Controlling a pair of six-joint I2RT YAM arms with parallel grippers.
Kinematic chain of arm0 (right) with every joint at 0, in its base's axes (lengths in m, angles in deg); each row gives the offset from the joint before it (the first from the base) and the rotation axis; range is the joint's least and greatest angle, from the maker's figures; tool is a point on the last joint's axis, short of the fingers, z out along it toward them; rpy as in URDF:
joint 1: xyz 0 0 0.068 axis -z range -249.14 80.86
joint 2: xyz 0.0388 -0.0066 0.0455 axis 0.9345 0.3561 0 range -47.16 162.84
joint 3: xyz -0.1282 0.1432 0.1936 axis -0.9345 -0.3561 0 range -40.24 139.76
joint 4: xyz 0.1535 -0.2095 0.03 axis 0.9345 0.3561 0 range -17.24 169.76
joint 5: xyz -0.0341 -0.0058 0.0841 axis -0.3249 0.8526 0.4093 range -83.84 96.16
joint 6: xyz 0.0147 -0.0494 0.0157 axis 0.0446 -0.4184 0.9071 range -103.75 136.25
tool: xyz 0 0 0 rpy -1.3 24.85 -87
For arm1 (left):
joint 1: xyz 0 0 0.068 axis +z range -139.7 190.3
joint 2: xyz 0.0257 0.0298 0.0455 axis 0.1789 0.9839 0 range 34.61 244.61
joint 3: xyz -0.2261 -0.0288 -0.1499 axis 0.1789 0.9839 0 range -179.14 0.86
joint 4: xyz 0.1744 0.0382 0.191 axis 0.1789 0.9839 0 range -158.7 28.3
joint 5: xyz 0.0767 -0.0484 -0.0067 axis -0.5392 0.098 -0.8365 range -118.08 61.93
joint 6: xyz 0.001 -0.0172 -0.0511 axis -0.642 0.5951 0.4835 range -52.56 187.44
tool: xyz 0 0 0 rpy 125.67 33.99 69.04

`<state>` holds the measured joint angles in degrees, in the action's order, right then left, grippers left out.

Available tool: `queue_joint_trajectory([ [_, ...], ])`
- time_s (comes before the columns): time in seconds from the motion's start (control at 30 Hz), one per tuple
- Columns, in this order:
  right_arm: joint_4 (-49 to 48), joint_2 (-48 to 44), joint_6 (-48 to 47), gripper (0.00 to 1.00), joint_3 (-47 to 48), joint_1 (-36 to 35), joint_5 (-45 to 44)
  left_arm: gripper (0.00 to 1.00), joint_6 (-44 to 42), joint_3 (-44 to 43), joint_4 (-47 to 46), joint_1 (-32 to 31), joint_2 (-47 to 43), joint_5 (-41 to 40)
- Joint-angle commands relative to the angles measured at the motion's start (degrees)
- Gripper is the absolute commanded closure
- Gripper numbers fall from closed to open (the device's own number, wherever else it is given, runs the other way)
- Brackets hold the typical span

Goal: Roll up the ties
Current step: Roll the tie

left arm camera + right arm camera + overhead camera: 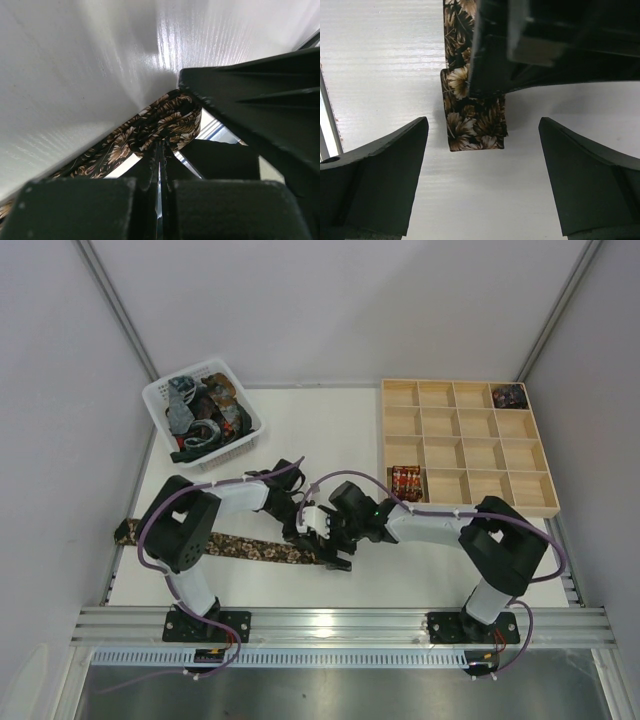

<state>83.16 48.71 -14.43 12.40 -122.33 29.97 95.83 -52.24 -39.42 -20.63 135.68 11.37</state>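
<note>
The left pincer (305, 535) is shut, and it seems to nip the folded end of the brown floral tie (250, 548), though its own body hides the contact from above. The right pincer (335, 550) stands wide open just beside it, holding nothing.

From the top, the tie runs flat on the white surface (300, 440) away to the left of both pincers, under the left arm, and out past the surface's left edge. Well beyond the left pincer sits a white basket (160, 400) heaped with other ties (205, 410). Beyond the right pincer is a wooden tray (470, 510) with a rolled red tie (405, 480) in a near compartment and a dark roll (510, 395) in the far right corner one.

Only the left wrist view shows the left pincer (160, 150) with its jaws pressed together, and the tie (160, 120) bunched right at their tips, a right finger (260, 100) looming alongside.

Only the right wrist view shows the fold itself: the tie (475, 125) doubled back, its blunt end between the fingers of the right pincer (482, 122), touching neither. The left pincer (487, 85) comes down on the tie just beyond that end.
</note>
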Motion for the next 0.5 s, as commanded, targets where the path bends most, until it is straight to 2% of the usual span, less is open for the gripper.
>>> queue_joint_trajectory([
  [0.0,-1.0,0.4,-2.0,0.03,0.8,-1.4,-1.2,0.99,-1.7,-2.0,-0.5,0.4,0.4,1.1],
  [0.2,-3.2,0.6,-1.1,0.1,-1.3,-2.2,-7.6,1.0,-1.9,-2.4,-0.2,0.4,0.8,1.3],
  [0.4,-3.7,1.7,-0.3,0.25,-1.2,-2.5,-11.4,1.0,-2.5,-2.4,0.3,0.4,1.1,0.9],
  [0.47,-3.2,2.3,-0.3,0.27,-0.6,-2.6,-11.1,0.99,-2.5,-2.4,0.3,0.5,1.1,0.8],
])
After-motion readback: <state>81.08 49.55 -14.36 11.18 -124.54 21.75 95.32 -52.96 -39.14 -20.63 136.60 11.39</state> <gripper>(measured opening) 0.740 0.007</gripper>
